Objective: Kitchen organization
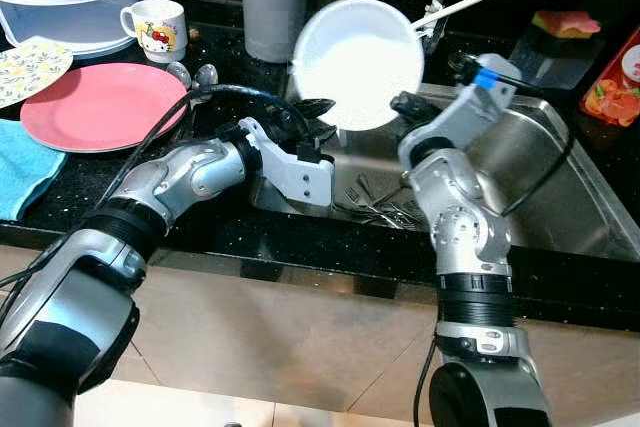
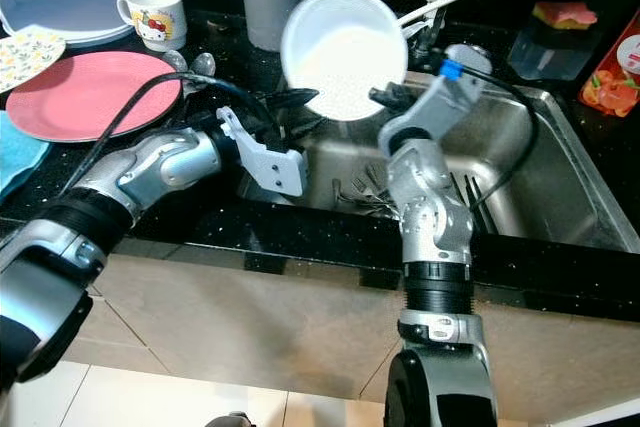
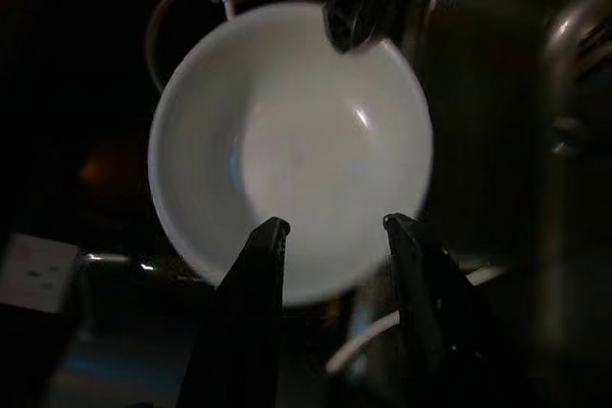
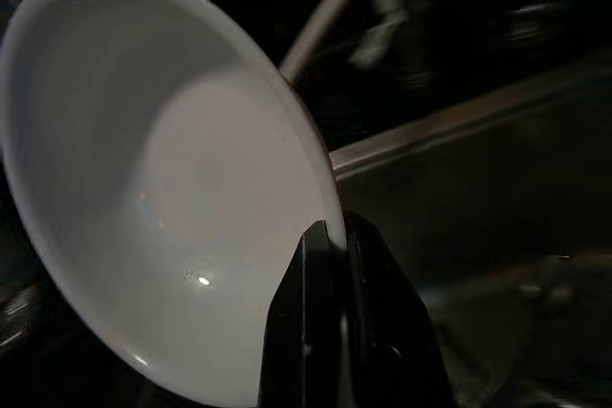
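Pinching the white bowl [image 1: 358, 62] by its rim at upper centre, above the sink [image 1: 560, 197], the right gripper [image 4: 325, 236] risks slippage; the left gripper [image 3: 330, 236] waits open, empty.

Two silver, segmented arms with black ribbed joint collars; black cables loop along each forearm. Left gripper [image 1: 318, 105] and right gripper [image 1: 402, 102] carry long black fingers [image 3: 251, 317]; blue tag near right wrist.
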You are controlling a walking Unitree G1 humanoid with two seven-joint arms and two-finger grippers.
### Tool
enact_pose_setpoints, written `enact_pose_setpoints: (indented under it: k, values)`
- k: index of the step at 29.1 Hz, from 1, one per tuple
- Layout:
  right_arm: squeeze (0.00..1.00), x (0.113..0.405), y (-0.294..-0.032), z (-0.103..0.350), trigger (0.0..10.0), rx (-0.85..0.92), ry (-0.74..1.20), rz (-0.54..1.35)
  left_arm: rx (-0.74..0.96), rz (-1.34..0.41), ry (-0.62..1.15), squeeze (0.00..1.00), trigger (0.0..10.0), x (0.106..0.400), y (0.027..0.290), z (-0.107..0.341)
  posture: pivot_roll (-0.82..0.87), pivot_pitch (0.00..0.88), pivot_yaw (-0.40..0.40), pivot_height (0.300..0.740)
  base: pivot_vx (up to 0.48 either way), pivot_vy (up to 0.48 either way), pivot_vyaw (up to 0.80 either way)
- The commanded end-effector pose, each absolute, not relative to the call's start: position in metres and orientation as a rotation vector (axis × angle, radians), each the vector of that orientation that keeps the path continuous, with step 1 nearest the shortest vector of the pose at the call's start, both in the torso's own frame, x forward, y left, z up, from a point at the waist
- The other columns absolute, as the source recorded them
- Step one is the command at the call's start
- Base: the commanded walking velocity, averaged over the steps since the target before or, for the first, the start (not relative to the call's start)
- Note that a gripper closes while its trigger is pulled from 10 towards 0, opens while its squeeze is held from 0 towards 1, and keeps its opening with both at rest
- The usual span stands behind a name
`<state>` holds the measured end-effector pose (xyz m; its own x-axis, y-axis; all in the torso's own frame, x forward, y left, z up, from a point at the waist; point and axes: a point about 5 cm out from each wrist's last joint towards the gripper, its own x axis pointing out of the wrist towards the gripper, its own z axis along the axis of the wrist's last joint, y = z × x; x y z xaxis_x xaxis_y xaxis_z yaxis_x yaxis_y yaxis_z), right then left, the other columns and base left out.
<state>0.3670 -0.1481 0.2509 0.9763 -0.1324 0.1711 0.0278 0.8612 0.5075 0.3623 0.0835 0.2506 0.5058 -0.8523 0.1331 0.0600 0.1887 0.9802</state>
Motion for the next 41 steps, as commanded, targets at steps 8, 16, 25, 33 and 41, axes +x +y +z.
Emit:
enact_pose_setpoints:
  k: [8,16,25,33,41]
  values:
    - [0.0,0.368,-0.172,0.209,10.0,0.379,-0.051,-0.286,0.868,-0.62,-0.603,0.0,10.0,0.385,0.095,0.268,0.25,0.065,-0.077,0.74,0.0,0.0,0.0]
    - [0.27,0.365,-0.18,0.197,10.0,0.194,-0.061,-0.371,0.273,-0.536,-0.313,0.0,10.0,0.409,0.121,0.288,0.24,0.049,-0.088,0.74,0.0,0.0,0.0]
    - [0.0,0.369,-0.171,0.211,10.0,0.212,-0.111,-0.314,0.086,-0.544,-0.123,0.0,10.0,0.416,0.125,0.282,0.24,0.041,-0.092,0.74,0.0,0.0,0.0]
    - [0.0,0.362,-0.156,0.246,10.0,0.292,-0.318,-0.181,0.047,-0.497,-0.093,0.0,10.0,0.417,0.133,0.284,0.24,0.046,-0.088,0.74,0.0,0.0,0.0]
    - [0.0,0.356,-0.146,0.264,10.0,0.301,-0.417,-0.094,0.085,-0.505,0.033,0.0,10.0,0.417,0.139,0.269,0.24,0.056,-0.084,0.74,0.0,0.0,0.0]
